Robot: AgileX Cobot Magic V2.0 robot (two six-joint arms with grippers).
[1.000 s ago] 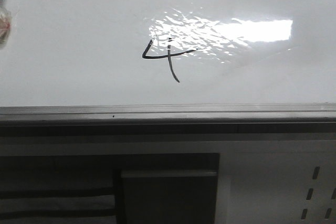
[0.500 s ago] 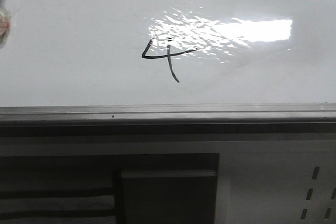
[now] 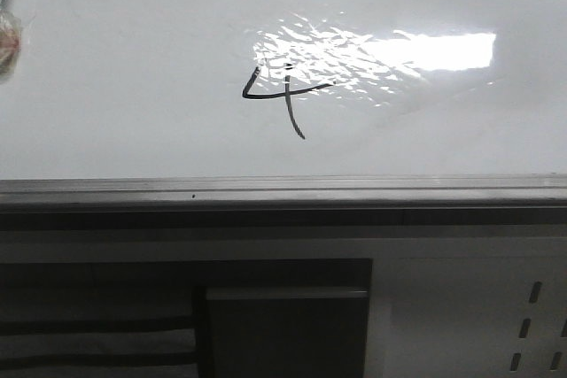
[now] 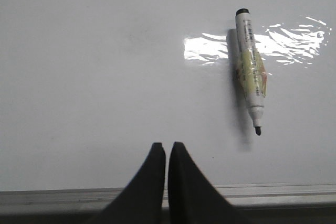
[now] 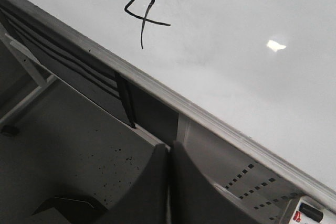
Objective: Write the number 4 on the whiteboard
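**Q:** What's on your feeds? Is the digit there?

**Me:** Yep. On my front cam the small black hand-drawn open-topped number 4 (image 3: 283,99) with its slanted tail sits on the big glossy white whiteboard (image 3: 133,59), right at the edge of the wrinkly light glare, a bit above the grey metal frame (image 3: 283,188). The glare washes out the top of the strokes a little. My right wrist cam catches it too (image 5: 143,19).

**Q:** Grippers?

**Me:** Neither arm shows on the front cam. Left gripper (image 4: 167,148): black fingertips pinched together with nothing between them. Right gripper (image 5: 169,150): same, clenched and empty, hanging off the board's edge over the white cabinet with the dark panel (image 5: 152,114).

**Q:** The pen?

**Me:** White marker with a black tip (image 4: 250,69) lies uncapped on the board, apart from the left fingers. Front cam cuts it off at the left edge, blurry.
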